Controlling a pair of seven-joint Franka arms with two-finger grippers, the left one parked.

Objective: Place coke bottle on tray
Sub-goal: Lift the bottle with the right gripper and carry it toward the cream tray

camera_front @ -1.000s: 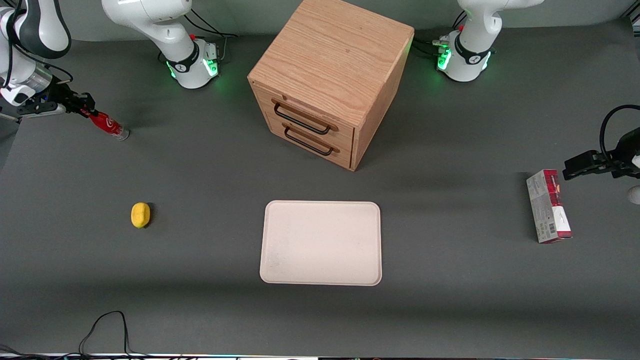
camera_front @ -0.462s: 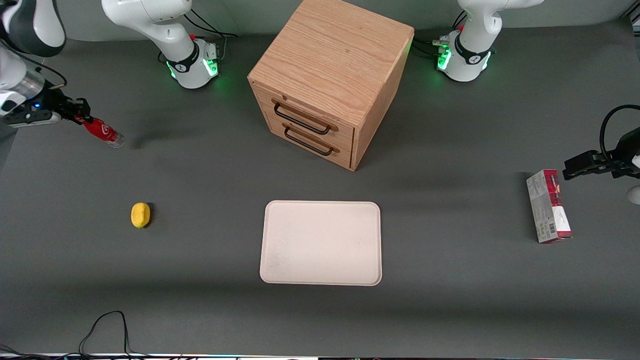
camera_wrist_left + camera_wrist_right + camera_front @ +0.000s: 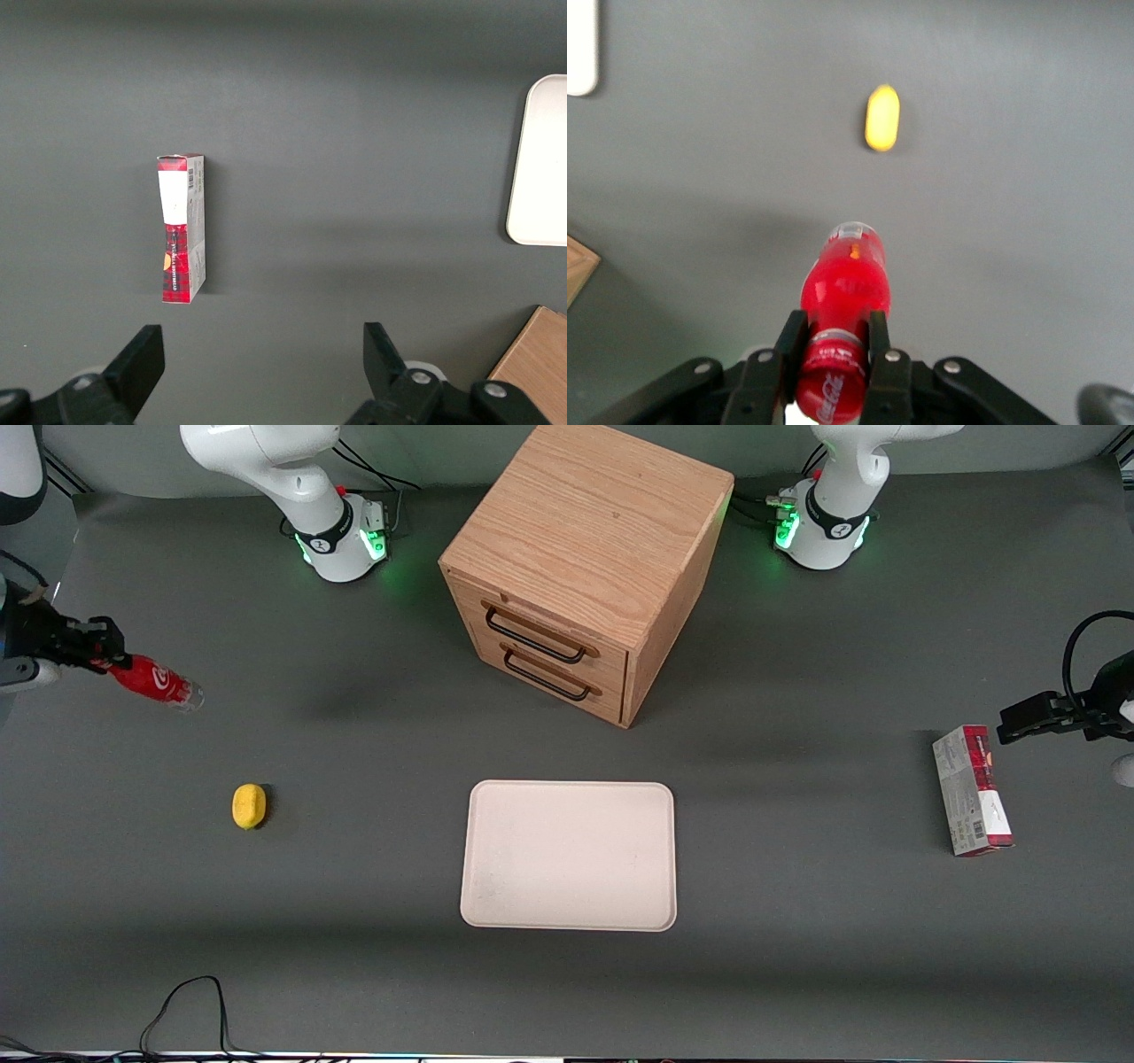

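The end effector [image 3: 104, 657] is at the working arm's end of the table [image 3: 354, 974], closed on the cap end of the coke bottle [image 3: 155, 682]. The bottle is clear of the table, nearly upright, with its clear base pointing toward roughly 4 o'clock in the front view. In the right wrist view, the fingers [image 3: 879, 350] clamp the neck region of the bottle [image 3: 843, 301] only; the body projects unsupported.

The tray [image 3: 496, 903] lies flat and bare, well apart from the bottle at about 4 o'clock, nearer the front camera than the wooden cabinet [image 3: 576, 558]. A yellow object [image 3: 249, 806] sits on the table between the two, slightly off the direct line.

Risks, as judged: the narrow grip near the cap could let the bottle pivot or slip during transfer. A low carry could clip the yellow object or the tray rim. If released tilted, the slim bottle would likely topple and roll toward the low rim.
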